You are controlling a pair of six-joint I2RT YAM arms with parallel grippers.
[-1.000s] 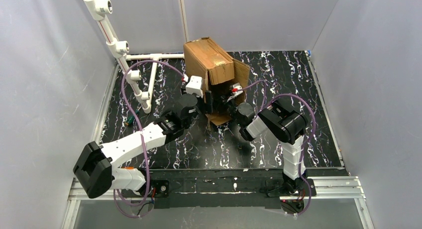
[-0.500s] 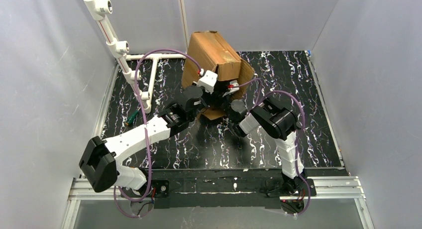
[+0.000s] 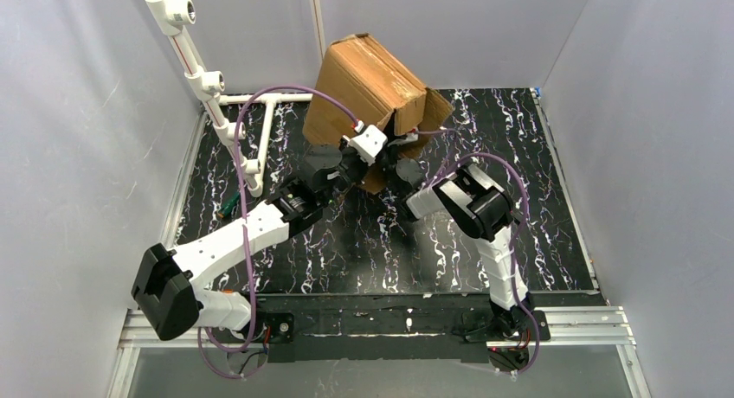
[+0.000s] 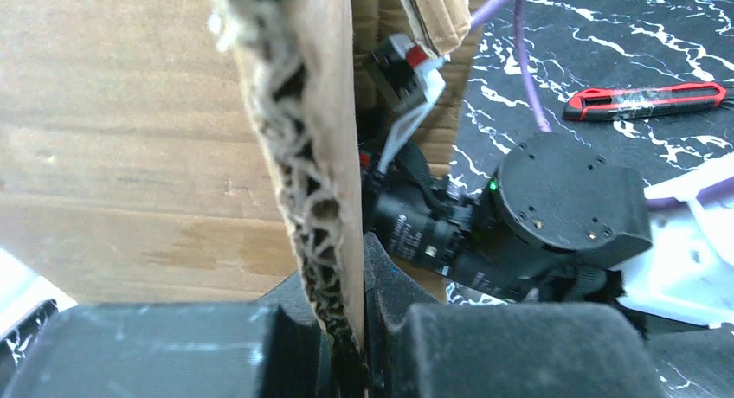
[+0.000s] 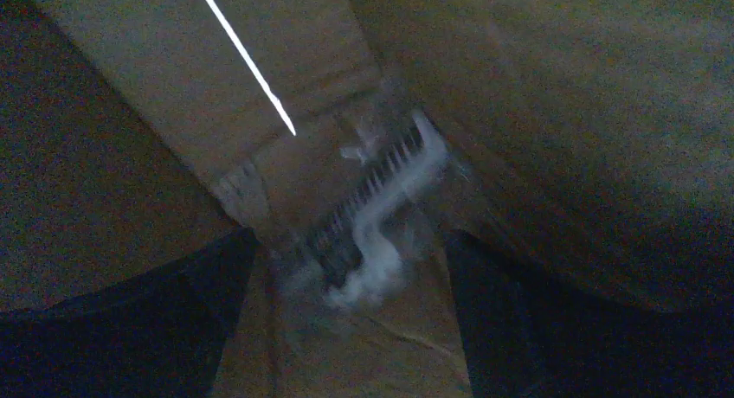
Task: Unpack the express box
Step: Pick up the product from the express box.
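The express box (image 3: 368,73), a big brown cardboard carton, is tipped up at the back of the table with its open end facing down toward the arms. My left gripper (image 3: 374,160) is shut on the ragged edge of one flap (image 4: 325,199), which is pinched between the black pads (image 4: 394,285). My right gripper (image 3: 401,149) reaches into the open end. In the right wrist view its fingers (image 5: 554,320) stand wide apart in the dark interior. Between and beyond them lies a white comb-like item in a clear bag (image 5: 376,212), untouched.
A white pipe frame (image 3: 235,121) runs along the left side of the marbled black table (image 3: 363,251). A red utility knife (image 4: 645,101) lies on the table beyond the right arm. A small green-and-red tool (image 3: 227,209) lies near the left edge. Grey walls enclose the table.
The box has been lifted and tipped back, its closed end now higher. My left gripper closed on the flap and rose with it. My right gripper opened and pushed further into the box.
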